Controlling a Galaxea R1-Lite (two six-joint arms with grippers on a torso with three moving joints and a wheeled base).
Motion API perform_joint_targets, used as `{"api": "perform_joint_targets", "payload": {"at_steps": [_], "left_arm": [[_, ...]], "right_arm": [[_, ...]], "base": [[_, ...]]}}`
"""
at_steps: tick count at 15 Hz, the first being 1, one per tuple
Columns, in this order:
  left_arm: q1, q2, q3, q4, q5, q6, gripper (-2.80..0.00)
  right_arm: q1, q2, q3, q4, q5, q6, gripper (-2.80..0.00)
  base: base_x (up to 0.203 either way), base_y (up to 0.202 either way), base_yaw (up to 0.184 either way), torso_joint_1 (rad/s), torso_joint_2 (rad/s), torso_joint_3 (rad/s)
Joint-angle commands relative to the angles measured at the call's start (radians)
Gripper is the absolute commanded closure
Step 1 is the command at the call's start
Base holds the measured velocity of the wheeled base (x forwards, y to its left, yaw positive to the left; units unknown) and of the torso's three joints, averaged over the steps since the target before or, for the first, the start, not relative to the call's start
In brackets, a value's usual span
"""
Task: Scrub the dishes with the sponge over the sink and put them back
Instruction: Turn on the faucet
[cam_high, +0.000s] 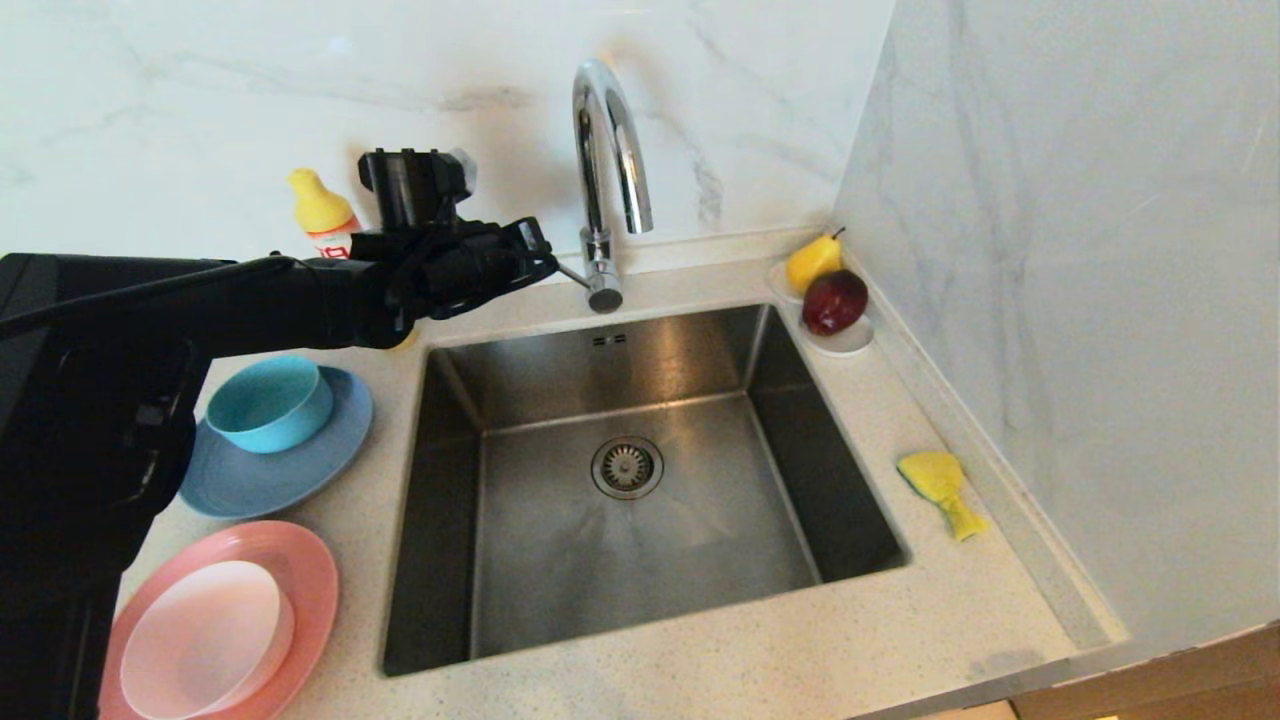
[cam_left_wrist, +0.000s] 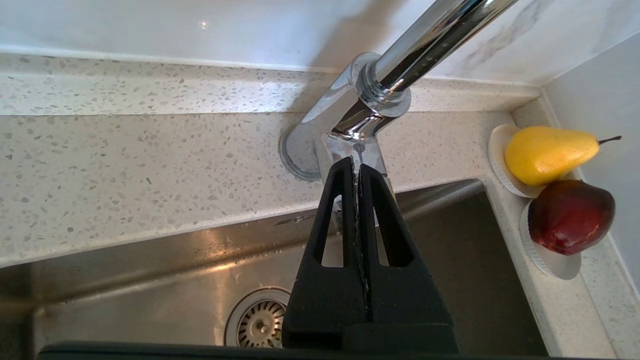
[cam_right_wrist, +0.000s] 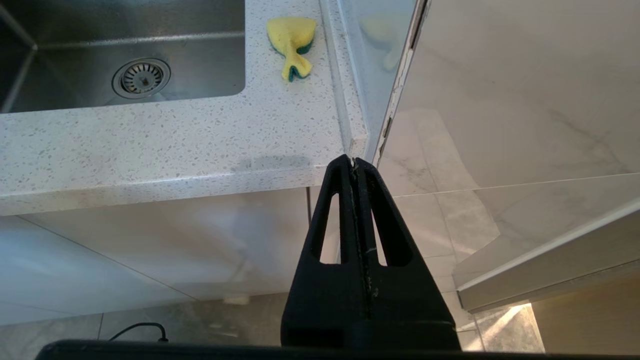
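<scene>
Where marble walls meet, speckled countertop (cam_high: 700, 680)

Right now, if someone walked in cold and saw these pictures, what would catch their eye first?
Probably the big steel sink in the middle and the black left hand, shut, at the base of the chrome tap. Next, the colours: a teal bowl on a grey-blue plate and a pale bowl on a salmon-pink plate left of the sink, and the yellow sponge on the counter to its right.

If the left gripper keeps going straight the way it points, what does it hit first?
Most likely the tap: the left gripper, fingers shut, points at its base just ahead, though the remaining gap is hard to judge.
</scene>
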Motion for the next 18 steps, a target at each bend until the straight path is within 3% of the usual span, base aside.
{"api": "perform_joint_targets", "payload": {"at_steps": [1, 8, 18], "left_arm": [[-0.004, 0.01, 0.001, -0.001, 0.001, -0.004, 0.0], [-0.019, 0.041, 0.001, -0.027, 0.016, -0.002, 0.0], [-0.025, -0.01, 0.043, 0.027, 0.016, -0.031, 0.0]], "right_arm": [[0.0, -0.002, 0.0, 0.0, 0.0, 0.0, 0.0], [0.0, -0.001, 0.0, 0.0, 0.0, 0.0, 0.0], [0.0, -0.002, 0.0, 0.0, 0.0, 0.0, 0.0]], "base": [[0.0, 0.0, 0.0, 0.0, 0.0, 0.0], [0.0, 0.0, 0.0, 0.0, 0.0, 0.0], [0.0, 0.0, 0.0, 0.0, 0.0, 0.0]]}}
